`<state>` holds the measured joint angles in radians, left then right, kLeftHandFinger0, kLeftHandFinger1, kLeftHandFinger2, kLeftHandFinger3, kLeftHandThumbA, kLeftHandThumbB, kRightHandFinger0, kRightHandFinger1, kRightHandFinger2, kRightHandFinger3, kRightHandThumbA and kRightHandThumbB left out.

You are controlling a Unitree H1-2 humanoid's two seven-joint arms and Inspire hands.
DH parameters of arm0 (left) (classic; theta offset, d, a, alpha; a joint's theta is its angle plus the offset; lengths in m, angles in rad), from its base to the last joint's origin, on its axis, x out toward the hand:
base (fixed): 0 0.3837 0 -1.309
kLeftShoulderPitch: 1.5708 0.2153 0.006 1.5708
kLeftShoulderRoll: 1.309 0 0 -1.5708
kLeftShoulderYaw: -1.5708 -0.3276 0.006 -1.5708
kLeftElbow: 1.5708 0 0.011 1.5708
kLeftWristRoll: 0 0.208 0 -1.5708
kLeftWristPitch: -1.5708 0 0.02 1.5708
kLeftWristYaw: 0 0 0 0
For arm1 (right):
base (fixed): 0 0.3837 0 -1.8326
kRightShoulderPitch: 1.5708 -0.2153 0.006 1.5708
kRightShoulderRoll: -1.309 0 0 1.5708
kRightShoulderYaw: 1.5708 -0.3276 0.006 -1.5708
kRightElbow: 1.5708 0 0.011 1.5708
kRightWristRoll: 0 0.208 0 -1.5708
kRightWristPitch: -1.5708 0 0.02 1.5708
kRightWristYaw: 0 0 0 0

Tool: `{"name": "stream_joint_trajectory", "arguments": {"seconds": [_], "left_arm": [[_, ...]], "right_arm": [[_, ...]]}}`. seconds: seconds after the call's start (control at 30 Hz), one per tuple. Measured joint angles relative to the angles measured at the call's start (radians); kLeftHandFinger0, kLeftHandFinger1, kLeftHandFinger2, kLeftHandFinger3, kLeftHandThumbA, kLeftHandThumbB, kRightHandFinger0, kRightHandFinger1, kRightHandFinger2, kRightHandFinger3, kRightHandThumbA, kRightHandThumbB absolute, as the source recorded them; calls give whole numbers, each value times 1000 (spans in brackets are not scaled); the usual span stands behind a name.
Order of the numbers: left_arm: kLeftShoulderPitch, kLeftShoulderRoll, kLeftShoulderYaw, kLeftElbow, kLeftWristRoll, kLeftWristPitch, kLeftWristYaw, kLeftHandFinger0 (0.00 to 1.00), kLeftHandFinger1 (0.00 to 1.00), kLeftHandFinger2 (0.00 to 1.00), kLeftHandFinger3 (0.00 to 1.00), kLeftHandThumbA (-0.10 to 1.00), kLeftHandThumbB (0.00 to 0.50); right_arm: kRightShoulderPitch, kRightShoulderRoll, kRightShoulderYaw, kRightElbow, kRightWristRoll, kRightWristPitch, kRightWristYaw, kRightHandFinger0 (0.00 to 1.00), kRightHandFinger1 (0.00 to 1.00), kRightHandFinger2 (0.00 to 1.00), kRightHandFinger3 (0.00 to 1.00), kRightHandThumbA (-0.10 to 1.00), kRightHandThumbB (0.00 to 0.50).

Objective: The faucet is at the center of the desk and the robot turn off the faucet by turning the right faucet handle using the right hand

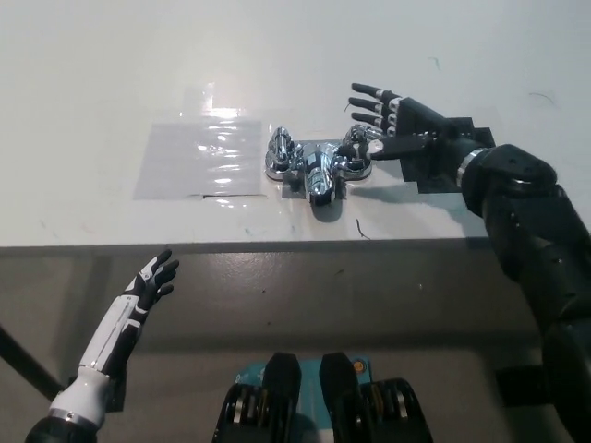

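You're only at the approach stage here: the chrome faucet [316, 168] sits mid-frame on the white surface [111, 74], and its right handle [358, 148] isn't gripped yet. Your right robot hand [399, 125] hovers right beside it, fingers spread, holding nothing. The left robot hand [152, 280] idles released at lower left.

I'm seeing a clear plastic sheet lying just left of the faucet [317, 164]. My right hand [399, 126] is crowding its right handle [358, 148], blocking that side.

Chrome faucet [317, 166], white desk [111, 65]
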<state>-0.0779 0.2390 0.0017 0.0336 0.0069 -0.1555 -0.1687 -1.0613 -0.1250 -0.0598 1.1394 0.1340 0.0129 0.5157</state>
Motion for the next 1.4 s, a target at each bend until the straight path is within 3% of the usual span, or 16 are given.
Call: {"name": "stream_joint_trajectory", "arguments": {"seconds": [0.63, 0.83, 0.97, 1.03, 1.07, 1.17, 1.2, 1.3, 1.4], "left_arm": [[-1, 2, 0, -1, 0, 0, 0, 1000, 1000, 1000, 1000, 1000, 413], [-3, 3, 0, -2, 1, 0, 0, 1000, 1000, 1000, 1000, 1000, 409], [-3, 4, 0, -3, 1, 0, 0, 1000, 1000, 1000, 1000, 1000, 404], [-3, 6, 1, -3, 1, 0, 0, 1000, 1000, 1000, 1000, 1000, 406], [-3, 6, 1, -3, 1, 0, 0, 1000, 1000, 1000, 1000, 1000, 420], [-4, 6, 1, -3, 1, -1, 0, 1000, 1000, 1000, 1000, 1000, 411], [-4, 6, 1, -3, 1, -1, 0, 1000, 1000, 1000, 1000, 1000, 404], [-4, 7, 1, -3, 1, -1, 0, 1000, 1000, 1000, 1000, 1000, 409], [-5, 7, 1, -3, 1, -1, 0, 1000, 1000, 1000, 1000, 1000, 417]], "right_arm": [[44, 61, -8, -59, -14, -47, -122, 1000, 1000, 1000, 1000, 1000, 358], [79, 109, -40, -82, -10, -119, -217, 1000, 1000, 1000, 1000, 1000, 371], [106, 137, -45, -93, -10, -183, -290, 1000, 1000, 1000, 1000, 1000, 407], [112, 151, -53, -93, -9, -207, -323, 1000, 1000, 1000, 1000, 1000, 406], [115, 158, -59, -92, -8, -219, -337, 1000, 1000, 1000, 1000, 1000, 373], [126, 179, -71, -92, -4, -257, -386, 1000, 1000, 1000, 1000, 1000, 390], [127, 184, -73, -92, -3, -266, -396, 1000, 1000, 1000, 1000, 1000, 365], [134, 209, -82, -100, -2, -298, -463, 1000, 1000, 1000, 1000, 1000, 391], [147, 232, -83, -127, -9, -303, -536, 1000, 1000, 1000, 1000, 1000, 364]]}}
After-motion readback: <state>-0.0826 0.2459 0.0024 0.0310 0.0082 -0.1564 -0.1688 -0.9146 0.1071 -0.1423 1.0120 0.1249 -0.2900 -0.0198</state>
